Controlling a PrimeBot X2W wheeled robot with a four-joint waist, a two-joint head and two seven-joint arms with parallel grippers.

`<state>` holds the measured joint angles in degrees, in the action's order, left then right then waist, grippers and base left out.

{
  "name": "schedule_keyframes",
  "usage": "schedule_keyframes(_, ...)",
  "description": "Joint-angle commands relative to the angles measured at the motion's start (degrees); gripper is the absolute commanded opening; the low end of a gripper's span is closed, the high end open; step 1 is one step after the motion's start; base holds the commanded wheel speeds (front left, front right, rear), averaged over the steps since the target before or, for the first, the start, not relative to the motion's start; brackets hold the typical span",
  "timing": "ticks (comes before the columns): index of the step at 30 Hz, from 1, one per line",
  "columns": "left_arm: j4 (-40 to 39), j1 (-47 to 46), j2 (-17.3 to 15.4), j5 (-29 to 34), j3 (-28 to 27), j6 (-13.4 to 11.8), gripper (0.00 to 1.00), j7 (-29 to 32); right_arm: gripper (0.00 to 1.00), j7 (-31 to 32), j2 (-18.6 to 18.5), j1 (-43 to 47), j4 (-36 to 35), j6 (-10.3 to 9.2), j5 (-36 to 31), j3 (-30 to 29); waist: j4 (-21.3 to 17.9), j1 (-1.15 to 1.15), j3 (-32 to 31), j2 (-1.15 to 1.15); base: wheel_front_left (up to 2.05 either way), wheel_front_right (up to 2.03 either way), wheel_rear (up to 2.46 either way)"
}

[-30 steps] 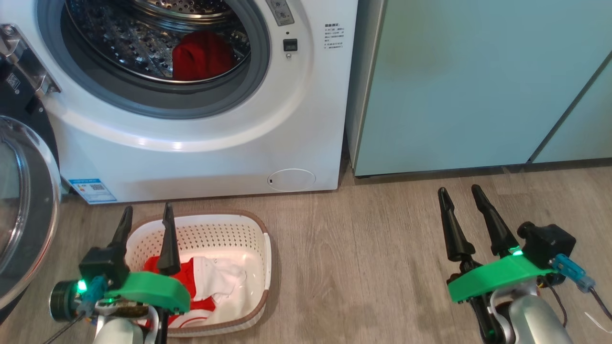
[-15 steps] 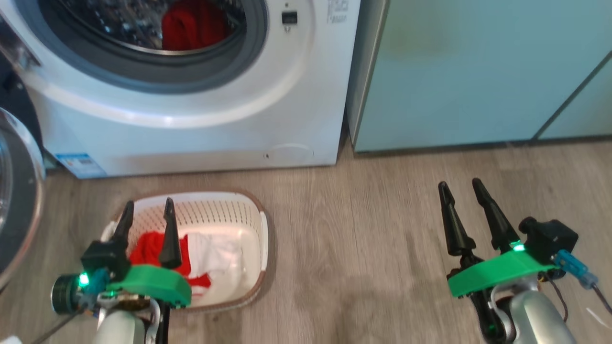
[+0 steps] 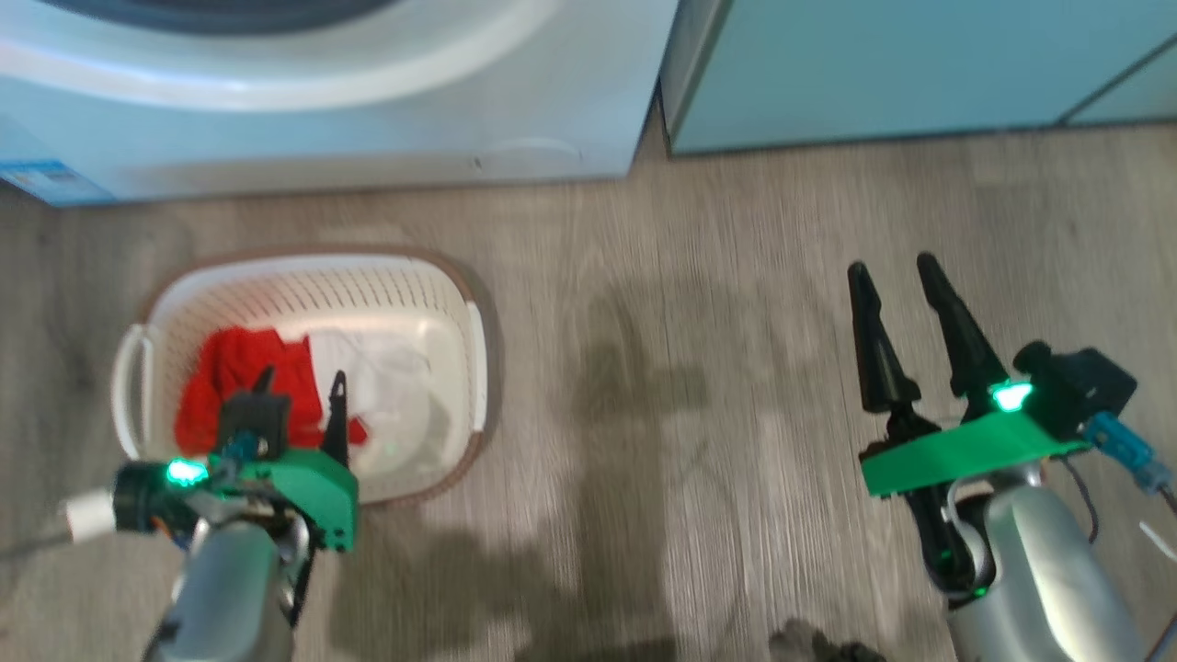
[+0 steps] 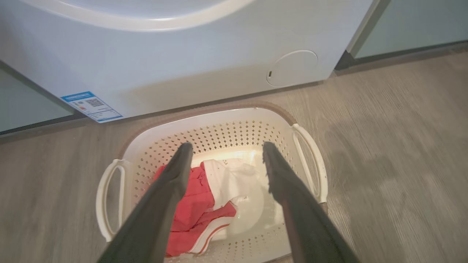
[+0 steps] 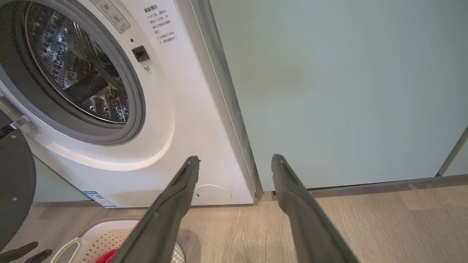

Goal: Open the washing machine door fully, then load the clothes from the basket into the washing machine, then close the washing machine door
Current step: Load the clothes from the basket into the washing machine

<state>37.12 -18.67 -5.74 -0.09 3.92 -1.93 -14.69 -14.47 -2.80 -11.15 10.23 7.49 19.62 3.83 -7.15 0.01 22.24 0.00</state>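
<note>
Red-and-white clothes (image 4: 193,204) in one basket (image 4: 226,133); left claw (image 4: 226,146), right claw (image 5: 234,157) both spread, empty.

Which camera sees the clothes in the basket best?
The left wrist view: the clothes lie close and clear in the basket, between the left gripper's open fingers. The head view shows them smaller, blurred, partly behind that gripper. The right wrist view catches a red scrap.

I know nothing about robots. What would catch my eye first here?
The bright red and white clothes, lying in the cream perforated plastic basket in front of the big white front-loading washing machine. The left gripper hangs open over them, its jaws wide apart.
</note>
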Motion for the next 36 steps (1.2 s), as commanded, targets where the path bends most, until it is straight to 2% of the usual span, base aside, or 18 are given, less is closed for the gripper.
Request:
schedule_keyframes(1, 2.9, -3.8, -2.4, 1.1, -0.8, 0.3, 1.0, -0.3, 1.0, -0.5, -0.1, -1.7, -2.2, 0.0, -0.5, 1.4, -1.5, -0.01, 5.0, 0.0, 0.0, 0.0, 0.0)
schedule_keyframes(5, 10.9, -8.8, -4.7, 3.5, 1.1, 0.7, 1.0, 0.0, 1.0, -0.5, -0.1, -2.7, -2.5, 0.0, -0.4, 1.6, -2.5, -0.01, 8.4, 0.0, 0.0, 0.0, 0.0)
schedule_keyframes(10, 22.4, -16.0, -8.0, 7.4, 4.9, 2.2, 1.0, 3.2, 1.0, -0.5, -0.1, -4.1, -3.0, 0.0, 0.3, 2.2, -4.4, -0.01, 13.1, 0.0, 0.0, 0.0, 0.0)
schedule_keyframes(17, 31.6, -23.7, -11.3, 8.1, 6.1, 3.6, 1.0, 6.0, 1.0, -0.5, -0.1, -5.6, -3.8, 0.0, 1.9, 2.9, -6.9, -0.01, 19.3, 0.0, 0.0, 0.0, 0.0)
schedule_keyframes(32, 36.0, -32.8, -17.6, 9.5, 8.6, 2.8, 1.0, 13.2, 1.0, -0.5, -0.1, -8.7, -5.2, 0.0, 6.0, 5.9, -9.8, -0.01, 31.9, 0.0, 0.0, 0.0, 0.0)
schedule_keyframes(36, 36.3, -34.1, -19.9, 9.8, 8.9, 1.0, 1.0, 16.3, 1.0, -0.5, -0.1, -8.9, -6.1, 0.0, 6.7, 6.7, -10.6, -0.01, 34.3, 0.0, 0.0, 0.0, 0.0)
